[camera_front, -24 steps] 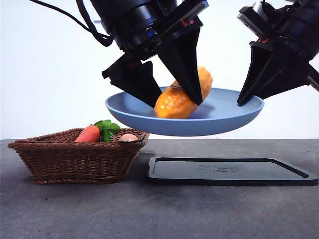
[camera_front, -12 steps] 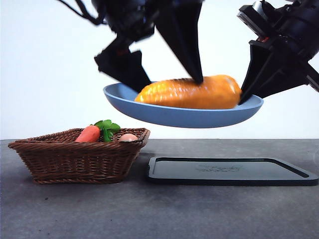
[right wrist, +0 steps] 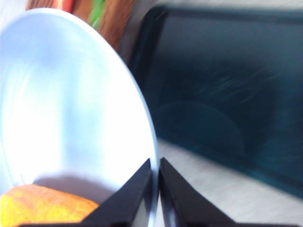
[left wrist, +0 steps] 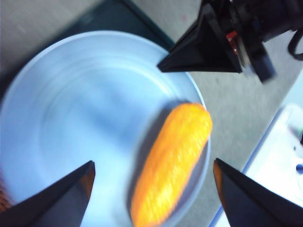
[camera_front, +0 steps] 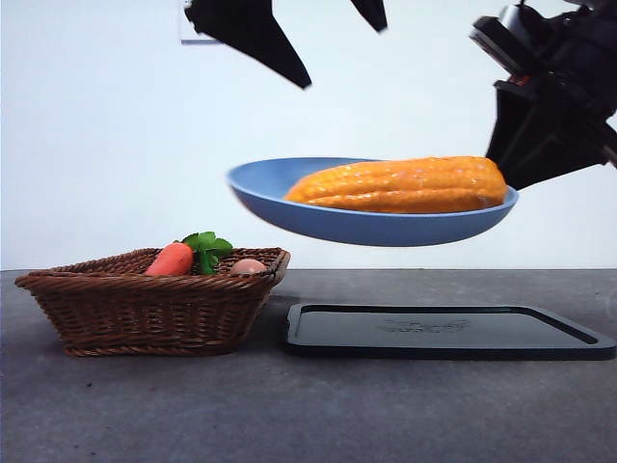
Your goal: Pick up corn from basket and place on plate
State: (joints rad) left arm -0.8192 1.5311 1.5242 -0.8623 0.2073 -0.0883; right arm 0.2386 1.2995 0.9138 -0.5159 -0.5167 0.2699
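Note:
The corn point(camera_front: 400, 185) lies flat on the light-blue plate point(camera_front: 280, 203), which hangs in the air above the black tray. My right gripper point(camera_front: 508, 164) is shut on the plate's right rim and holds it up; in the right wrist view its jaws pinch the plate's edge point(right wrist: 142, 123), with the corn's end point(right wrist: 42, 205) beside them. My left gripper point(camera_front: 318, 29) is open and empty, high above the plate; the left wrist view looks down on the corn point(left wrist: 173, 158) and plate point(left wrist: 75, 118). The basket point(camera_front: 145, 309) stands at the left on the table.
A red-orange carrot point(camera_front: 172, 258) with green leaves and a small pinkish item point(camera_front: 248, 266) lie in the basket. A flat black tray point(camera_front: 443, 333) rests on the grey table right of the basket, under the plate.
My left gripper let go of the corn and rose well above the plate. The corn now lies flat along the plate, which shifted slightly right.

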